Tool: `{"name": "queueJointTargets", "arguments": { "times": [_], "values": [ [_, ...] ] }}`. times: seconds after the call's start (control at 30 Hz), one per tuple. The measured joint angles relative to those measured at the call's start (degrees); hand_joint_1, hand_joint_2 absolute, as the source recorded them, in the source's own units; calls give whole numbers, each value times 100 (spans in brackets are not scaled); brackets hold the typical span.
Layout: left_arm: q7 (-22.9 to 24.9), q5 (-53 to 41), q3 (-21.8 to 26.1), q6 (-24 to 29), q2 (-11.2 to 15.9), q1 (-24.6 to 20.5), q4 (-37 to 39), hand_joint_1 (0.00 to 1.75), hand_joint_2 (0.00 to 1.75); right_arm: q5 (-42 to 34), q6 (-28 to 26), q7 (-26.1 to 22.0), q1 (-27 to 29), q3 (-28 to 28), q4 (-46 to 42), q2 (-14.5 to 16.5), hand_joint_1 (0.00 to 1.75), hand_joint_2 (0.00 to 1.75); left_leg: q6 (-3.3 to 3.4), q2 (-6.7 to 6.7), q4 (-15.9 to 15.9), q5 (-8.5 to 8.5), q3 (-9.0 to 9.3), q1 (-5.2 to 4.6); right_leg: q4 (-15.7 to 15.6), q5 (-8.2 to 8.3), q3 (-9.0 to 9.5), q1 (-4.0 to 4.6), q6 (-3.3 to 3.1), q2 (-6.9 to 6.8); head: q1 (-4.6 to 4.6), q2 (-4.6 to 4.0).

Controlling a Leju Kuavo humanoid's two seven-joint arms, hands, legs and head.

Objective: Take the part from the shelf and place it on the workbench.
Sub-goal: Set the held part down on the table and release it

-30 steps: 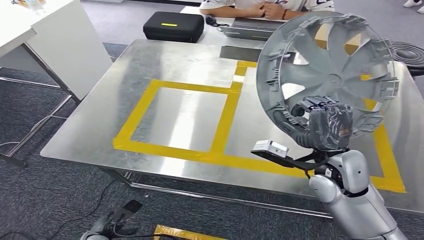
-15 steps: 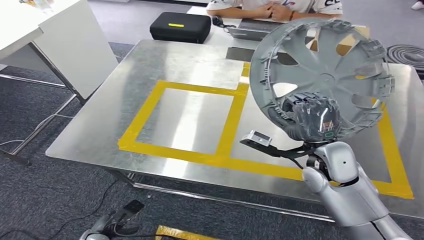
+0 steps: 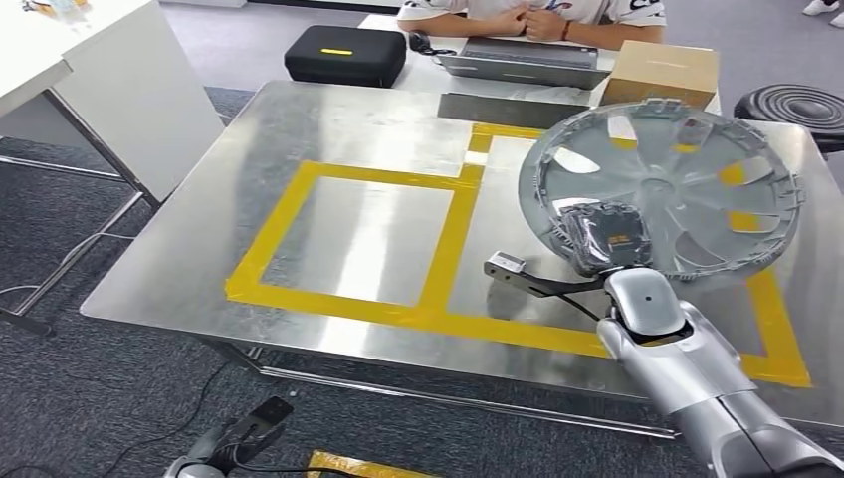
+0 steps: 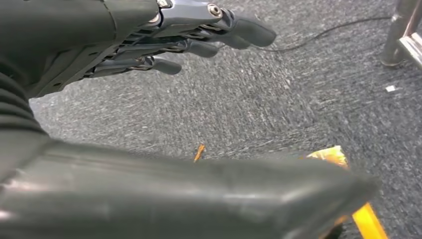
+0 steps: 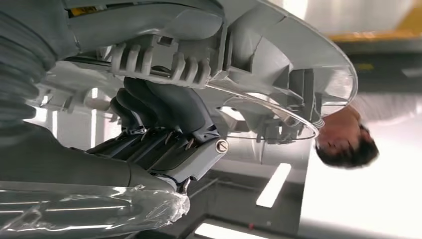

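I am holding the wheel cover (image 3: 665,189) by its near rim in my right hand (image 3: 607,237), fingers (image 5: 164,107) hooked through it, tilting nearly flat over the table (image 3: 328,129) at right of frame, while my left hand (image 4: 164,35) is hanging loose-fingered and empty.

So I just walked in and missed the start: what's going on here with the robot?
The robot's right hand grips a grey wheel cover by its rim, holding it tilted low over the steel workbench, above the right-hand yellow tape box. Whether the cover touches the bench can't be told. The left hand hangs open over the carpet, holding nothing. A person sits behind the bench.
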Motion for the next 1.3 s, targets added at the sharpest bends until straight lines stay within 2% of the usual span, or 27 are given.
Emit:
{"name": "queueJointTargets", "arguments": {
  "times": [0.07,0.13,0.17,0.23,0.27,0.3,0.33,0.37,0.43,0.47,0.5,0.57,0.63,0.67,0.73,0.77,0.8,0.83,0.87,0.93,0.97,1.0,1.07,1.13,1.17,1.27,1.3],
  "values": [
    [5,0,-35,-2,7,9,0,0,0,9,62,10,-14,4,286,0,175,175,73,-8,-20,-12,0,-8,-11,3,-7,0,48,1,-2,0],
    [5,0,-51,0,15,8,0,0,0,10,105,15,-12,16,494,1,175,175,149,-9,-30,-10,11,1,130,-108,-83,-13,103,-7,17,0],
    [5,0,-56,0,14,4,0,0,0,12,118,20,-13,26,588,2,175,175,180,-9,-35,-9,17,10,369,-245,-199,-16,129,-10,27,0],
    [5,0,-63,-1,11,2,0,0,0,16,150,28,-7,55,753,5,175,175,215,-9,-32,-19,22,10,1134,-583,-569,-18,161,-14,50,0],
    [5,0,-64,-1,13,3,0,0,0,16,169,29,2,69,832,8,175,175,222,-10,-30,-23,25,8,1476,-684,-747,-19,167,-14,47,0],
    [5,0,-64,-1,16,5,0,0,0,15,187,29,10,81,900,8,175,175,226,-15,-29,-28,31,7,1640,-681,-846,-19,168,-14,49,0],
    [5,0,-63,-1,20,6,0,0,0,13,201,29,13,87,956,8,175,175,226,-21,-28,-35,42,7,1570,-566,-838,-19,163,-14,49,0],
    [5,0,-64,-1,21,5,0,0,0,10,210,29,12,89,1000,8,175,175,221,-27,-28,-45,59,8,1286,-369,-723,-20,155,-15,49,0],
    [5,0,-66,-1,17,0,0,0,0,5,226,28,2,89,1051,9,175,175,189,-35,-23,-71,89,0,478,-11,-333,-16,141,-19,51,0],
    [5,0,-67,-1,16,-1,0,0,0,4,235,27,-3,89,1071,10,175,175,165,-38,-19,-76,90,-9,205,65,-188,-11,130,-17,45,0],
    [5,0,-68,-1,17,-1,0,0,0,4,243,26,-3,90,1089,11,175,175,139,-39,-18,-73,84,-17,59,80,-108,-3,116,-13,39,0],
    [5,0,-68,-1,19,3,0,0,0,1,260,22,2,90,1124,12,175,175,83,-40,-26,-58,68,-17,35,68,-99,5,64,-1,24,0],
    [5,1,-68,1,20,3,0,0,0,-9,272,15,4,85,1154,11,175,175,18,-24,57,-132,25,-12,12,84,-98,-12,-6,1,20,0],
    [5,1,-68,2,21,2,0,0,0,-14,276,12,3,82,1168,11,175,175,-14,-14,244,-253,-59,-12,-2,92,-93,-26,-42,0,16,0],
    [5,1,-68,2,22,3,0,0,0,-16,279,6,10,80,1199,12,175,175,-56,-1,957,-613,-388,-9,-6,91,-91,-35,-82,-3,10,0],
    [5,1,-68,3,23,7,0,0,0,-16,282,4,20,81,1218,12,131,175,-67,-1,1332,-757,-564,-7,-6,91,-91,-35,-88,-3,13,0],
    [5,2,-68,3,24,10,0,0,0,-24,292,-4,27,81,1236,11,87,175,-70,0,1569,-810,-680,-7,-5,91,-90,-35,-91,-3,13,0],
    [5,2,-69,5,24,13,0,0,0,-51,312,-25,32,81,1252,11,44,175,-68,0,1594,-749,-695,-7,-5,91,-89,-36,-91,-2,13,0],
    [5,2,-71,8,25,13,0,0,0,-85,336,-51,32,81,1263,11,0,175,-61,1,1384,-587,-596,-6,-4,90,-85,-39,-87,0,14,0],
    [5,2,-81,19,30,7,0,0,0,-176,369,-115,27,78,1280,12,0,175,-52,7,627,-217,-218,-3,12,81,-82,-30,-54,5,11,0],
    [5,3,-89,25,29,2,0,0,0,-203,366,-134,25,71,1288,11,0,131,-35,6,303,-117,-60,0,27,75,-91,-18,-29,11,14,0],
    [5,7,-95,31,27,2,0,0,0,-229,353,-153,24,61,1295,11,0,87,-16,4,110,-84,31,0,37,73,-103,-4,0,16,18,0],
    [11,15,-101,43,30,12,0,0,0,-283,318,-181,23,41,1300,10,0,0,56,-4,18,-102,61,-7,27,82,-114,1,52,23,20,0],
    [19,26,-101,54,39,18,0,0,0,-343,278,-199,23,19,1295,7,0,0,132,-1,4,-88,67,1,82,25,-153,-11,106,13,26,0],
    [20,31,-102,57,40,15,0,0,0,-371,252,-205,20,7,1291,5,0,0,167,1,-3,-80,72,11,239,-79,-227,-15,132,6,39,0],
    [21,39,-104,58,39,18,0,0,0,-424,193,-226,27,-25,1284,2,0,0,219,1,-3,-80,77,13,1274,-568,-698,-20,186,-7,65,0],
    [21,44,-104,58,44,22,0,0,0,-425,172,-229,43,-38,1280,1,0,0,223,0,-1,-83,79,11,1541,-640,-828,-21,192,-7,64,0]
  ]
}}
